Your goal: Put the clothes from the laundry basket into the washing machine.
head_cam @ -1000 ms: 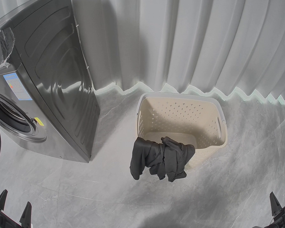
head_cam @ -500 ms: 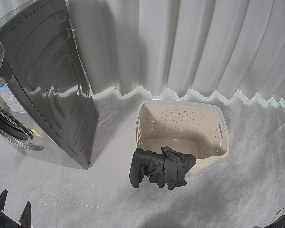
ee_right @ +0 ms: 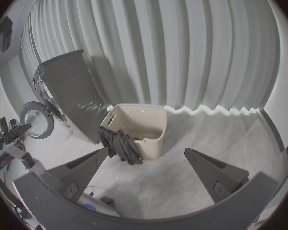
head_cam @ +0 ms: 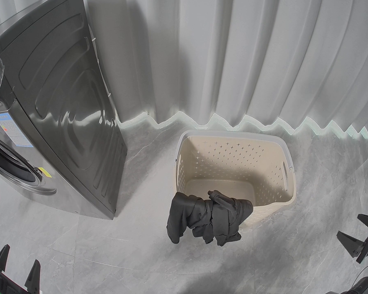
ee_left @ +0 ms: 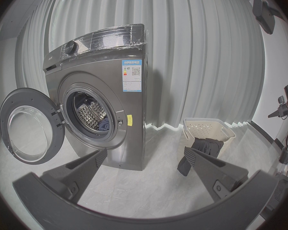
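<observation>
A beige laundry basket stands on the floor right of the grey washing machine. A dark grey garment hangs over the basket's near rim, partly outside it. The basket's floor looks bare. The machine's round door is swung open, and some cloth lies in the drum. My left gripper is open and low, near the machine's front. My right gripper is open, right of the basket and apart from it. From the wrists, the left gripper and right gripper hold nothing.
White pleated curtains hang close behind the basket and the machine. Grey marble-look floor lies open between me, the machine and the basket. The open door juts out toward my left side.
The head camera shifted slightly a second ago. My right gripper has moved and turned at the right edge, now showing both fingers. The left gripper, garment and basket have stayed put.
</observation>
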Robot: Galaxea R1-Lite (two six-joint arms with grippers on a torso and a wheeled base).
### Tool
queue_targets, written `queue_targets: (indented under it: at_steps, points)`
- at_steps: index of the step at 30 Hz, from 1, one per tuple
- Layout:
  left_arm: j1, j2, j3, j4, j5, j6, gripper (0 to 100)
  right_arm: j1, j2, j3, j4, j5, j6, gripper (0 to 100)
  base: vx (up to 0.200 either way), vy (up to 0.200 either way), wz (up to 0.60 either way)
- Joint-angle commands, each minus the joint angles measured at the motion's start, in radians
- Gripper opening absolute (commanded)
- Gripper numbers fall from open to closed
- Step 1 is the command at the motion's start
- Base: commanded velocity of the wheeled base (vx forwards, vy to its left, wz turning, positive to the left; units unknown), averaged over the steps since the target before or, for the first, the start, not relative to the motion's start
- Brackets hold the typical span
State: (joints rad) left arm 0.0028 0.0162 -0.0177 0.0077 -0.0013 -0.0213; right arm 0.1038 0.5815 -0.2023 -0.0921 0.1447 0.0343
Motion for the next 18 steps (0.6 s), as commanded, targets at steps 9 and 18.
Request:
queue_targets:
  at_steps: [9,18]
  points:
    - [0.000,-0.013,0.015,0.000,0.000,0.000,100,0.142,0.489,0.003,-0.209,0.018,0.110,100,0.000,0.000,0.00]
    - [0.000,-0.013,0.015,0.000,0.000,0.000,100,0.324,0.748,0.001,-0.428,-0.148,0.246,100,0.000,0.000,0.00]
